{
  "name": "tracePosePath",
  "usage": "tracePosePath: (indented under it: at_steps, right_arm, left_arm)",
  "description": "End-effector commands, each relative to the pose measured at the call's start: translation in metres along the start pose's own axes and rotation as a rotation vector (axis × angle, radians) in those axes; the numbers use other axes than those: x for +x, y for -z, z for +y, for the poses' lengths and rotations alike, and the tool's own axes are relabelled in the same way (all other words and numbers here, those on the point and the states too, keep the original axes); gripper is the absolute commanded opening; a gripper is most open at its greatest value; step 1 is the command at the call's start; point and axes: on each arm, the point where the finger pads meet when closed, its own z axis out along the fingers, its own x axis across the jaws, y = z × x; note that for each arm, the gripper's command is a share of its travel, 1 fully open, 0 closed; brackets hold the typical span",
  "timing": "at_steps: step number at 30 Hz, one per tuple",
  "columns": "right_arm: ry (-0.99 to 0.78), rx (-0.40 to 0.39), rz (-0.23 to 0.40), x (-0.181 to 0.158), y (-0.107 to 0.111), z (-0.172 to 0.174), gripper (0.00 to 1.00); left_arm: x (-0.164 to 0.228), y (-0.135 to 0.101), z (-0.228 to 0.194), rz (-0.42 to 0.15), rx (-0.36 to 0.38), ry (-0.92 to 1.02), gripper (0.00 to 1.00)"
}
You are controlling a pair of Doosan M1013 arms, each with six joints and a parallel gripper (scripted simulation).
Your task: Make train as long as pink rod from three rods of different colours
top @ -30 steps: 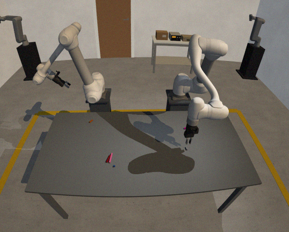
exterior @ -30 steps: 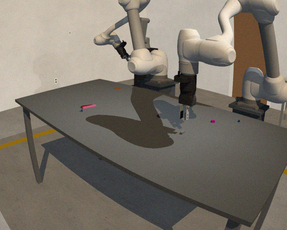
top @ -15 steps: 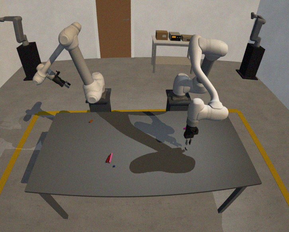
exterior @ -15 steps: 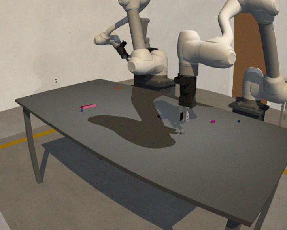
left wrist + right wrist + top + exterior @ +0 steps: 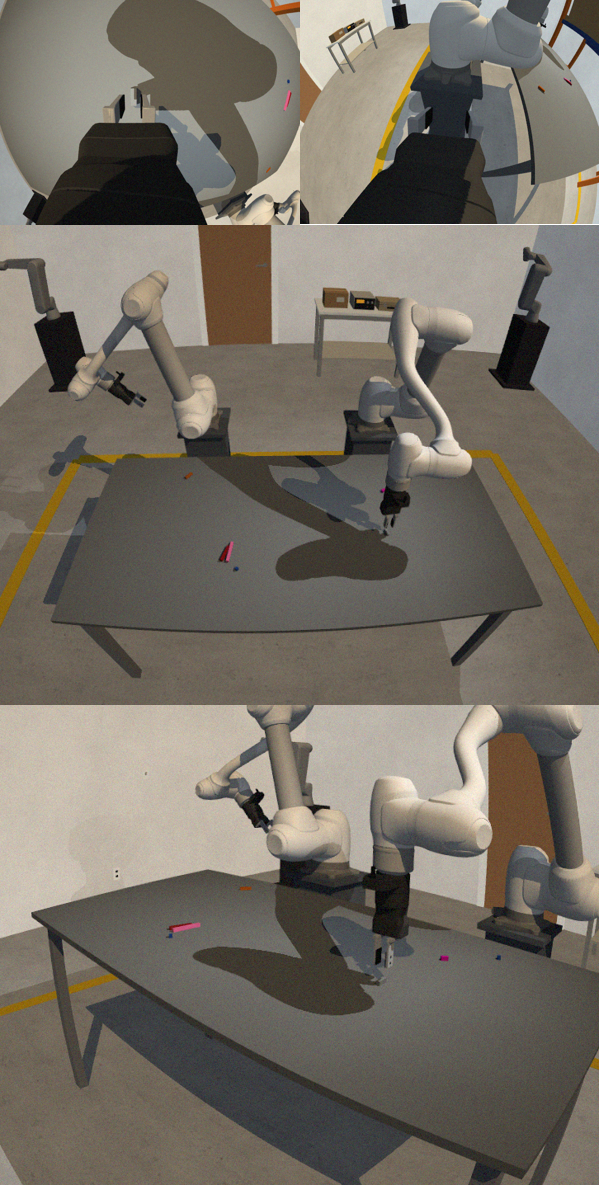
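My left gripper [image 5: 389,524] [image 5: 383,962] [image 5: 132,102] is part-open and empty, pointing down just above a short grey rod [image 5: 385,532] [image 5: 380,980] [image 5: 135,96] on the table. My right gripper [image 5: 141,400] [image 5: 448,116] is open and empty, raised beyond the table's back edge. The pink rod [image 5: 229,551] [image 5: 186,927] [image 5: 287,100] lies close beside a red rod [image 5: 224,553], with a blue rod [image 5: 236,569] [image 5: 170,936] [image 5: 288,81] near them. An orange rod [image 5: 188,475] [image 5: 245,888] [image 5: 541,89] lies near the back edge. A magenta rod [image 5: 383,490] [image 5: 444,958] lies behind the left gripper.
A second blue rod [image 5: 498,957] lies beyond the magenta one in the exterior view; the left arm hides it in the top view. The grey table [image 5: 149,594] [image 5: 450,1065] carries broad arm shadows around its middle. Both arm bases stand behind its back edge.
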Motion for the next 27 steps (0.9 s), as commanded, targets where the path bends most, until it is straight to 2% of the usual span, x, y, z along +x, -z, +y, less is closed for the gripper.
tracePosePath:
  at_steps: [1, 12, 27]
  right_arm:
    - [0.000, -0.001, 0.000, 0.000, 0.000, 0.000, 1.00]
    - [0.000, -0.001, 0.000, 0.000, 0.000, 0.000, 1.00]
    - [0.000, -0.001, 0.000, 0.000, 0.000, 0.000, 1.00]
  left_arm:
    - [0.000, -0.003, 0.000, 0.000, 0.001, 0.000, 0.54]
    - [0.000, -0.018, -0.001, 0.000, 0.001, 0.000, 0.54]
    - [0.000, -0.024, -0.001, 0.000, 0.001, 0.000, 0.54]
